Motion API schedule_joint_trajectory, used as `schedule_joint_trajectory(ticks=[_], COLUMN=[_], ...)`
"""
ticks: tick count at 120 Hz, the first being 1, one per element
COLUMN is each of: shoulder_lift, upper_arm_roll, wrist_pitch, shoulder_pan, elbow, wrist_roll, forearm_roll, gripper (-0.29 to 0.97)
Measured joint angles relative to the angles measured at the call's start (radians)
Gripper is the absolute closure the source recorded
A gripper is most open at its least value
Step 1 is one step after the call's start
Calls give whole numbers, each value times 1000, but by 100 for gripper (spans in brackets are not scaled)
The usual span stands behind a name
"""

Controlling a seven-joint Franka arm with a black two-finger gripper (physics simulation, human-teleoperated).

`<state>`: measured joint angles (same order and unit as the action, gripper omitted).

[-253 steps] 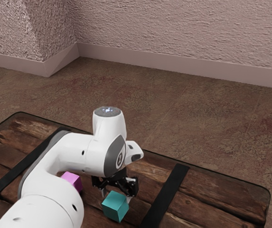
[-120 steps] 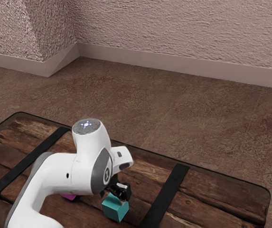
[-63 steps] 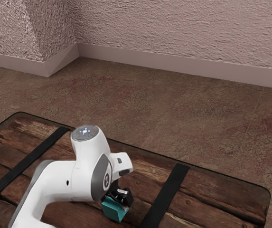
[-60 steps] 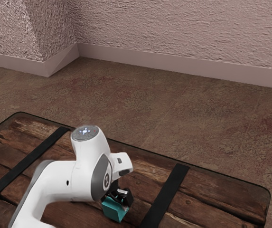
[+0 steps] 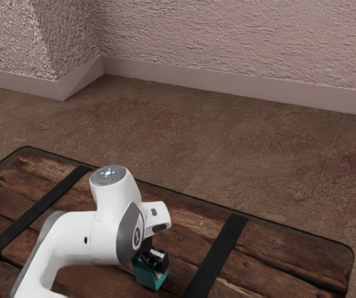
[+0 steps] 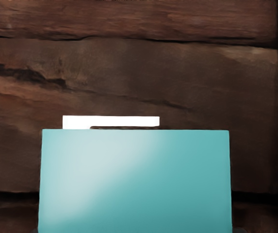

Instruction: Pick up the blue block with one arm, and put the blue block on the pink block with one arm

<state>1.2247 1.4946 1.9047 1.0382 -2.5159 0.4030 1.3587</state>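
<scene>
White Franka arm (image 5: 84,242) bends low over a dark, rough wooden plank table (image 5: 277,248) w/ two black straps across it. Black two-finger gripper (image 5: 153,266) is down at tabletop level, right on top of the small teal-tinted blue block (image 5: 144,274). Gripper body covers the block's upper part, so can't tell whether it's open or clamped on the block.

Blue block sits on the planks, upright, flat on the wood. It lies between the two straps, much nearer the black strap on the exterior view's right (image 5: 218,254) than the other black strap (image 5: 35,211), and well in from the table's far edge. Arm's elbow and forearm hide the tabletop just beside the block on the exterior view's left.

Wrist view: blue block (image 6: 134,179) is directly under the hand, one flat face to the camera, edges square to the plank grain (image 6: 129,73). A thin white strip (image 6: 110,121) shows just past the block's edge; can't tell what it is.

Beyond the table: brown floor (image 5: 227,143), pale baseboard (image 5: 240,84), pinkish textured wall (image 5: 227,37).
</scene>
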Motion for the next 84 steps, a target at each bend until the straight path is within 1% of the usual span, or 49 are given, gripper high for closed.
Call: schedule_joint_trajectory(ticks=[33, 43, 51, 61, 84], shoulder_lift=[0, -1, -4, -14, -47], upper_arm_roll=[-13, -32, -59, -128, -290], wrist_pitch=[-7, -9, -11, -14, -16], shoulder_pan=[-2, -3, -6, -14, -17], elbow=[0, 0, 0, 0, 3], wrist_roll=[20, 24, 27, 30, 34], forearm_roll=[-1, -9, -29, -89, -272], gripper=[29, 31, 32, 34, 39])
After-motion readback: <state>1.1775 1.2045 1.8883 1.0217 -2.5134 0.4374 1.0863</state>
